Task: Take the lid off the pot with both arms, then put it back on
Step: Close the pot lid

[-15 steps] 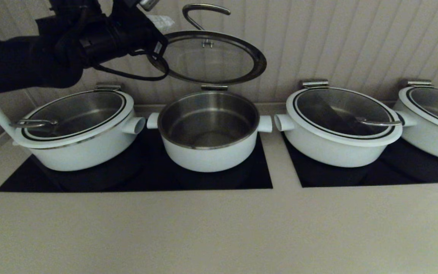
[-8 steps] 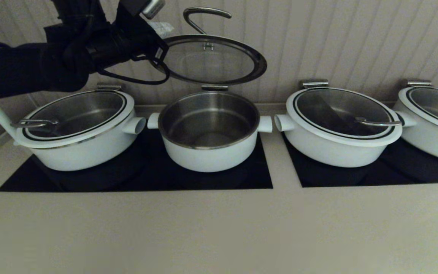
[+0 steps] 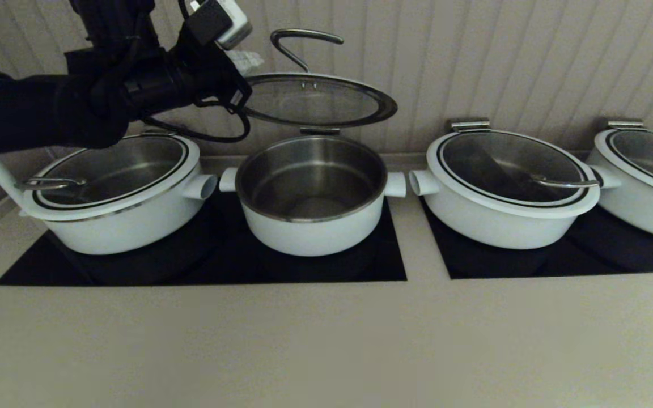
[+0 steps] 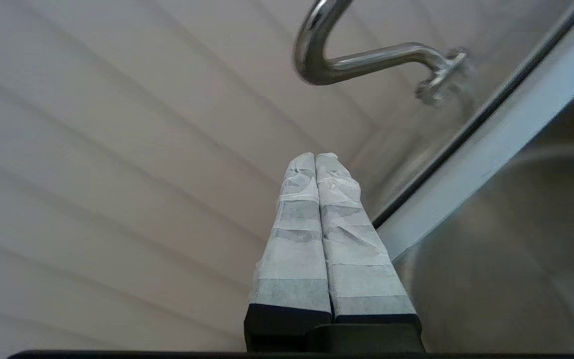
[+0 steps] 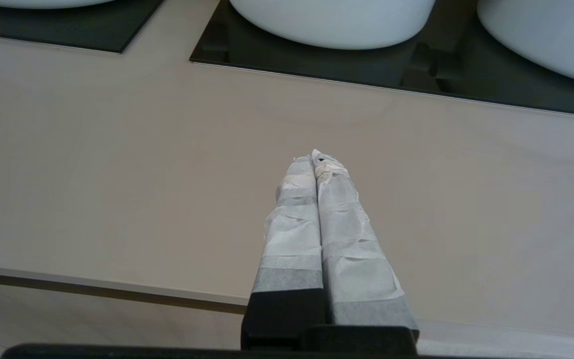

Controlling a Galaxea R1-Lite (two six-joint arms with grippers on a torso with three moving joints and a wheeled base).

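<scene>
The lid, glass with a curved steel hook handle, hangs tilted above the open white pot, its back edge near the steel bracket on the pot's rear rim. My left gripper is shut with nothing between its fingers and lies against the lid's left rim. In the left wrist view the shut gripper sits beside the lid's white rim, with the handle beyond. My right gripper is shut and empty, parked low over the counter near its front edge, out of the head view.
A wide white pot with its lid on stands just left of the open pot, under my left arm. Two more lidded pots stand to the right. Black cooktops lie under them. A ribbed wall is close behind.
The lid has tipped down toward the pot, now flatter and lower. My left gripper has come down with it at the lid's left rim.
</scene>
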